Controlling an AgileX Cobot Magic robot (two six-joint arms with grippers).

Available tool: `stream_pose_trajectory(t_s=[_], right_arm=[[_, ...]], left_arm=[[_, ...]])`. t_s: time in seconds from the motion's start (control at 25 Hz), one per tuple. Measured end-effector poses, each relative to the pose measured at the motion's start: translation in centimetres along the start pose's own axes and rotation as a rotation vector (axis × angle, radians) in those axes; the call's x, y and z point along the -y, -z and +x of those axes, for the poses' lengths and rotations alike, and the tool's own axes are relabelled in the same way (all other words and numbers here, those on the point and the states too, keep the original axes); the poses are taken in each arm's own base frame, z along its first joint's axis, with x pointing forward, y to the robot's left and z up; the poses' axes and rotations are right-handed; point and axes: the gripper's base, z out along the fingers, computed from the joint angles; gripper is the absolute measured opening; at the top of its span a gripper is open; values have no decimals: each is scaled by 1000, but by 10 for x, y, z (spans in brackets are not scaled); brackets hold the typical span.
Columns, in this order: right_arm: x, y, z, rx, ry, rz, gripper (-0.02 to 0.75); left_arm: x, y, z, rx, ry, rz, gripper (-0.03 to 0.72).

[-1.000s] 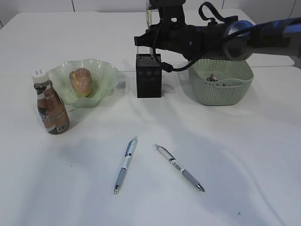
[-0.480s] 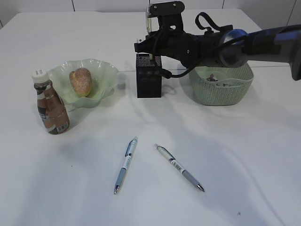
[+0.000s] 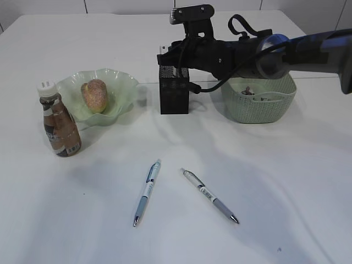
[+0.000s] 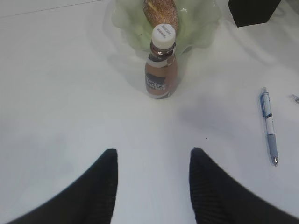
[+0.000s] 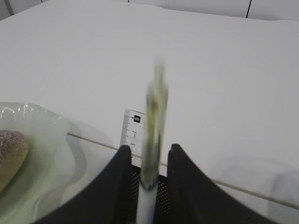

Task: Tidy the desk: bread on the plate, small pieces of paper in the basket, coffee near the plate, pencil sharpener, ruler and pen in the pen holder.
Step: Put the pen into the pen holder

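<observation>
Right tool (image 5: 145, 161) jaws parted; left tool (image 4: 152, 179) agape

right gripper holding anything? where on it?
Unclear. A blurred pen stands between the right gripper fingers, lower end at the pen holder; whether it's gripped can't be told.

No legible text; coffee (image 4: 161, 74) label lettering and ruler (image 5: 131, 131) markings too blurred to read.
</observation>
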Motion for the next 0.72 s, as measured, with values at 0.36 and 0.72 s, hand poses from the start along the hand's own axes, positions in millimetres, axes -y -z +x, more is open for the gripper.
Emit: stream_pose_trajectory(t_s=[0.36, 0.72], right_arm=[[-2, 1, 0, -102, -9, -24, 349], [-7, 12, -32, -230, 0, -75, 354]], left_arm=[[0, 0, 0, 2, 0, 0, 349], [0, 0, 1, -6, 0, 0, 349]])
